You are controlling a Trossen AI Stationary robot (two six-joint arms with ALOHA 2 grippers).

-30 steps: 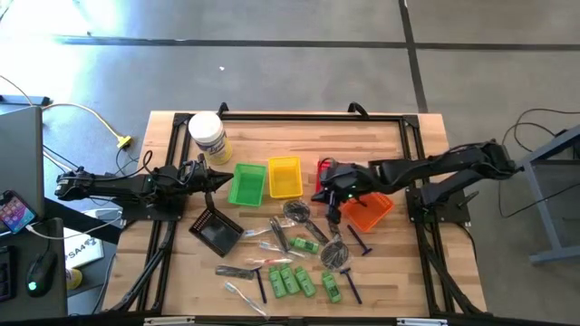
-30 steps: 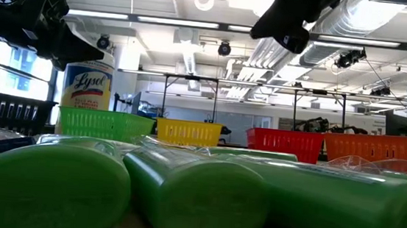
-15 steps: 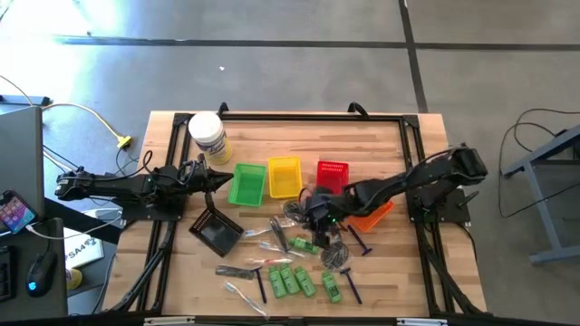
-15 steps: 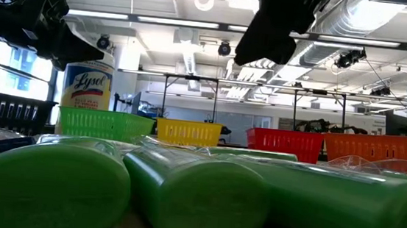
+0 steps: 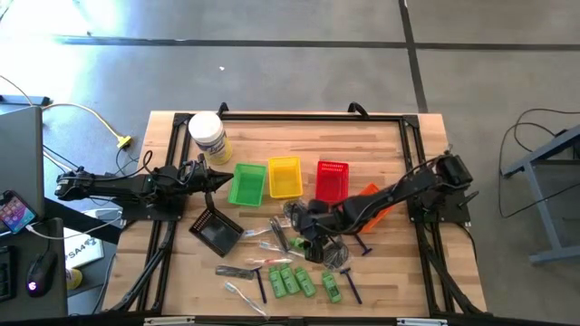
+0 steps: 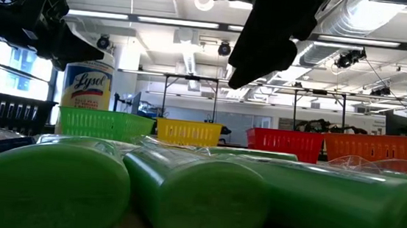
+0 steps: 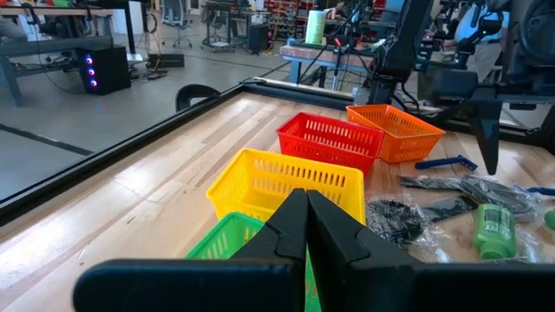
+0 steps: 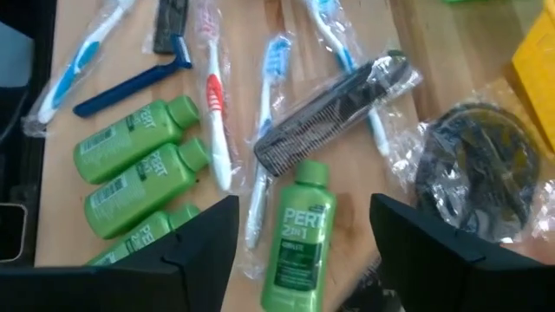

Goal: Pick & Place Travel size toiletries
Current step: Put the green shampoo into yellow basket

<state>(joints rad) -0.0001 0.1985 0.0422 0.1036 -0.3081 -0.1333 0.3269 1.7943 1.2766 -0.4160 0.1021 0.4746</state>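
The travel size toiletries lie scattered on the near half of the table: green bottles [image 5: 290, 280], blue razors [image 8: 130, 82], wrapped toothbrushes [image 8: 215, 113], a black comb [image 8: 338, 104] and a dark round piece in clear wrap [image 8: 473, 165]. My right gripper [image 5: 309, 237] hangs open above this pile, its fingers on either side of a lone green bottle [image 8: 299, 230] lying flat, without touching it. My left gripper [image 7: 305, 227] is shut and empty, waiting at the left by the green basket [image 5: 246, 184].
Yellow [image 5: 285, 177], red [image 5: 332, 181] and orange [image 5: 373, 205] baskets stand in a row right of the green one; a black basket [image 5: 216, 232] sits near the left. A large white jar [image 5: 207, 136] stands at the far left. A black frame edges the table.
My right gripper has swung from above the red and orange baskets toward the table's near left, coming down over the pile of toiletries. The toiletries and baskets have stayed in place.
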